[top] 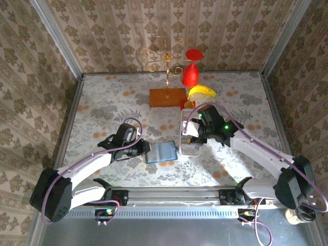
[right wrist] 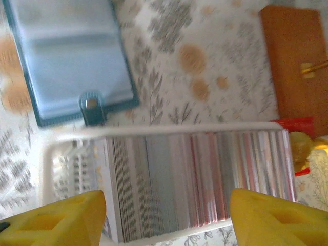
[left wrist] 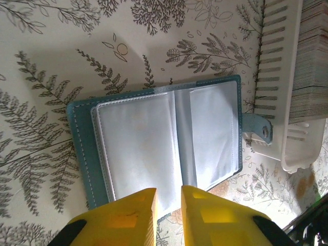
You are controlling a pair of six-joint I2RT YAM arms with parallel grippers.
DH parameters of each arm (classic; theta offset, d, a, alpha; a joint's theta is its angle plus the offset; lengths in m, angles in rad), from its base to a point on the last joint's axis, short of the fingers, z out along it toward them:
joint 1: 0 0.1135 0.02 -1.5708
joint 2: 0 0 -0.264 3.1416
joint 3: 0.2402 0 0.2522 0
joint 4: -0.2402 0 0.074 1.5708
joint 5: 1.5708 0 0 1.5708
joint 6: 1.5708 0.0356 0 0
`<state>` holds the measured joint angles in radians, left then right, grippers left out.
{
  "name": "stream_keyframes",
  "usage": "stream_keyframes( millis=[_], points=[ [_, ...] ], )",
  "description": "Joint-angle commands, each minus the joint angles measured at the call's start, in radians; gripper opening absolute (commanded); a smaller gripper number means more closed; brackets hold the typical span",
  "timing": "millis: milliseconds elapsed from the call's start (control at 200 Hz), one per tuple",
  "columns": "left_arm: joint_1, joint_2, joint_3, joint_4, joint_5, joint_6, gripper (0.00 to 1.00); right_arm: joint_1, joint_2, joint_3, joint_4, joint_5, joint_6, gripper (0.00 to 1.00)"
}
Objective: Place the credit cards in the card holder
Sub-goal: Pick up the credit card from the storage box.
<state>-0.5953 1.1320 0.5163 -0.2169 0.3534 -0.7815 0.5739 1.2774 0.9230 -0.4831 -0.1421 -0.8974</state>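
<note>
Credit cards (right wrist: 200, 182): thin pale cards with some pinkish edges, packed edge-on as one ribbed row inside a white slotted basket (right wrist: 169, 128). The row ran along the basket's length and left a short bare stretch at one end.

Card holder (left wrist: 154, 148): teal-blue folding wallet, lying open and flat on the tablecloth just beside the basket, on its left in the overhead view. Clear plastic sleeves faced up and looked empty. Its snap tab (left wrist: 261, 130) pointed toward the basket and reached the basket's rim.

Right gripper (right wrist: 165, 200): yellow fingers spread wide, poised over the basket, one finger toward each end of the card row. It held nothing.

Left gripper (left wrist: 169, 197): yellow fingers drawn nearly together with a narrow gap between them, at the edge of the holder farthest from the basket's card row and over the sleeves' margin. No sleeve was pinched between them.

Wooden block (top: 167, 97): orange-brown, behind the basket and apart from it, with a gold wire stand (top: 163, 59) rising from it.

Banana (top: 202, 91): yellow, just behind the basket's far end.

Red ornament (top: 192, 69): farther back than the banana, near the rear wall.

Tablecloth (top: 113, 102): pale, with a fern and flower print, lying under the basket.
</note>
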Motion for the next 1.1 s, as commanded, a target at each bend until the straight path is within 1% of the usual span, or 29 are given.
stream_keyframes(
  millis=[0, 85, 185, 300, 315, 435, 695, 810, 945, 990, 1095],
  points=[
    [-0.008, 0.017, -0.019, 0.064, 0.033, 0.016, 0.19, -0.008, 0.045, -0.033, -0.008, 0.069, -0.215, 0.68],
    [-0.008, 0.021, -0.029, 0.058, 0.015, 0.019, 0.2, -0.008, 0.064, -0.058, 0.042, 0.078, -0.213, 0.73],
    [-0.008, 0.037, -0.039, 0.081, 0.026, 0.015, 0.2, -0.008, 0.088, -0.068, 0.072, 0.077, -0.195, 0.77],
    [-0.008, 0.052, -0.04, 0.086, 0.029, 0.015, 0.19, 0.001, 0.108, -0.094, 0.132, 0.131, -0.203, 0.84],
    [-0.008, 0.054, -0.041, 0.087, 0.029, 0.015, 0.19, 0.002, 0.132, -0.097, 0.139, 0.136, -0.203, 0.84],
    [-0.008, 0.06, -0.039, 0.088, 0.03, 0.02, 0.19, 0.012, 0.172, -0.095, 0.171, 0.161, -0.193, 0.86],
    [-0.007, 0.09, -0.039, 0.103, 0.032, 0.017, 0.18, 0.037, 0.232, -0.085, 0.188, 0.164, -0.186, 0.88],
    [-0.008, 0.104, -0.039, 0.111, 0.038, 0.016, 0.17, 0.044, 0.241, -0.085, 0.203, 0.177, -0.187, 0.87],
    [-0.009, 0.11, -0.045, 0.115, 0.033, 0.014, 0.15, 0.049, 0.221, -0.088, 0.202, 0.183, -0.196, 0.79],
    [-0.008, 0.11, -0.05, 0.122, 0.032, 0.012, 0.15, 0.052, 0.208, -0.091, 0.198, 0.183, -0.199, 0.73],
    [-0.009, 0.116, -0.062, 0.143, 0.028, 0.004, 0.15, 0.055, 0.188, -0.087, 0.154, 0.176, -0.201, 0.65]
  ],
)
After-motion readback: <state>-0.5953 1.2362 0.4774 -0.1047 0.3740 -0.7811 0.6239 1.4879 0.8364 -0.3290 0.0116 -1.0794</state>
